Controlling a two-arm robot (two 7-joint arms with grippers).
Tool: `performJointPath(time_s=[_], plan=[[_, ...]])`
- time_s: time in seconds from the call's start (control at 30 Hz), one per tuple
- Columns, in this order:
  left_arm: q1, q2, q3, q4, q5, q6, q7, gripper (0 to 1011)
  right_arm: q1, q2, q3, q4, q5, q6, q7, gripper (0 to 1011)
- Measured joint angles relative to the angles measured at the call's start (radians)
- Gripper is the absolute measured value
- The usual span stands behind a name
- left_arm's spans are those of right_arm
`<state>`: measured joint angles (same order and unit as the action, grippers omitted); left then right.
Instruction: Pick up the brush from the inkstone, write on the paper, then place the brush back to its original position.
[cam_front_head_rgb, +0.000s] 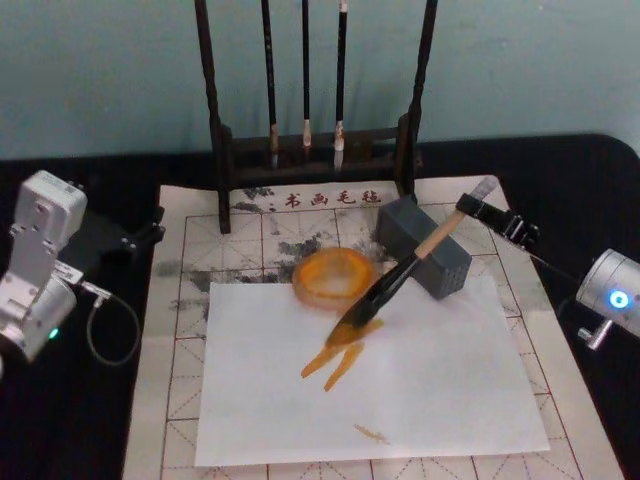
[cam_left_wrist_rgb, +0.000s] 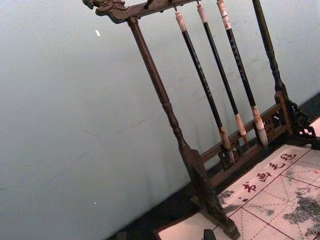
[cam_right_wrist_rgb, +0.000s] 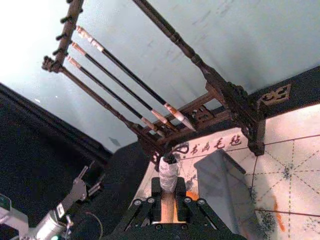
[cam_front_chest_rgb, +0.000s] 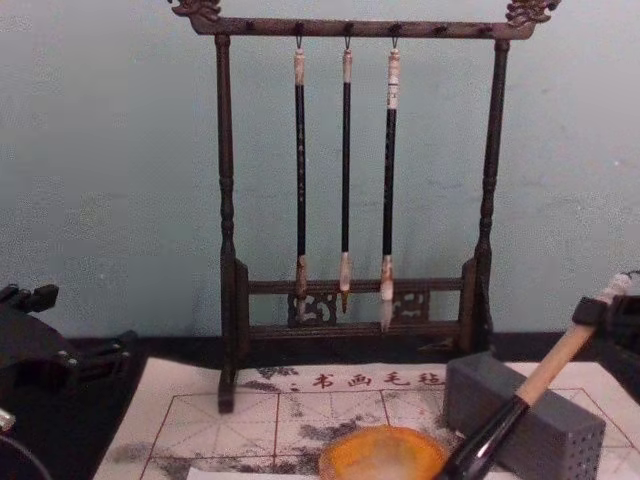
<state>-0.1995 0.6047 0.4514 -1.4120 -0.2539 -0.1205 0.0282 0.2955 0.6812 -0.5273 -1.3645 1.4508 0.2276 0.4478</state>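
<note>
Far left, the left gripper (cam_front_head_rgb: 145, 237) lies parked on the dark table, off the paper (cam_front_head_rgb: 170, 390); it is fully open. The paper, gridded in red, carries a white sheet (cam_front_head_rgb: 430, 390) over its near part. On that sheet, orange strokes (cam_front_head_rgb: 335, 362) fan toward the near left, and a small mark (cam_front_head_rgb: 371, 433) lies nearer. At the sheet's far edge sits an orange dish (cam_front_head_rgb: 333, 278), with the rack (cam_front_head_rgb: 213, 130) of thin brushes behind it. The brush (cam_front_head_rgb: 400, 277) slants down from the right. Its dark tuft rests at the head of the strokes, just beside the dish, and its handle passes over a grey block (cam_front_head_rgb: 450, 270). The right gripper (cam_front_head_rgb: 478, 210) is clenched on the handle's top, near the pale cap.

The step looks to be writing. To do it well, press lightly so the tuft bends without splaying. Pull each stroke toward bare sheet at the near right, with the slant steady so the shaft clears the dish rim and the block. The sheet seems loose, so a hard drag could shift it.
</note>
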Motion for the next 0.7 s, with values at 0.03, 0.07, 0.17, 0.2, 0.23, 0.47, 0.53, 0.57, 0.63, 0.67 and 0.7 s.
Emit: performJointPath(time_s=[0.03,0.07,0.17,0.2,0.23,0.47,0.53,0.57,0.63,0.67,0.7], plan=[[0.0,0.0,0.0,0.0,0.0,0.0,0.0,1001,-0.001,-0.001,0.001,0.0,0.003,0.0,-0.001,182],[0.0,0.0,0.0,0.0,0.0,0.0,0.0,1001,-0.001,-0.001,0.005,-0.001,0.01,0.0,-0.003,182],[0.0,0.0,0.0,0.0,0.0,0.0,0.0,1001,-0.003,-0.002,0.009,-0.002,0.02,0.0,-0.006,182],[0.0,0.0,0.0,0.0,0.0,0.0,0.0,1001,-0.003,-0.003,0.011,-0.002,0.025,-0.002,-0.009,181],[0.0,0.0,0.0,0.0,0.0,0.0,0.0,1001,-0.004,-0.004,0.011,-0.003,0.028,-0.002,-0.011,182],[0.0,0.0,0.0,0.0,0.0,0.0,0.0,1001,-0.005,-0.006,0.013,-0.005,0.042,-0.007,-0.022,181],[0.0,0.0,0.0,0.0,0.0,0.0,0.0,1001,-0.004,-0.008,0.013,-0.005,0.045,-0.011,-0.028,181],[0.0,0.0,0.0,0.0,0.0,0.0,0.0,1001,-0.004,-0.009,0.013,-0.005,0.047,-0.013,-0.03,181],[0.0,0.0,0.0,0.0,0.0,0.0,0.0,1001,-0.004,-0.013,0.013,-0.005,0.05,-0.017,-0.038,181],[0.0,0.0,0.0,0.0,0.0,0.0,0.0,1001,-0.004,-0.015,0.014,-0.004,0.051,-0.019,-0.041,182],[0.0,0.0,0.0,0.0,0.0,0.0,0.0,1001,-0.002,-0.02,0.014,-0.004,0.054,-0.024,-0.05,181]])
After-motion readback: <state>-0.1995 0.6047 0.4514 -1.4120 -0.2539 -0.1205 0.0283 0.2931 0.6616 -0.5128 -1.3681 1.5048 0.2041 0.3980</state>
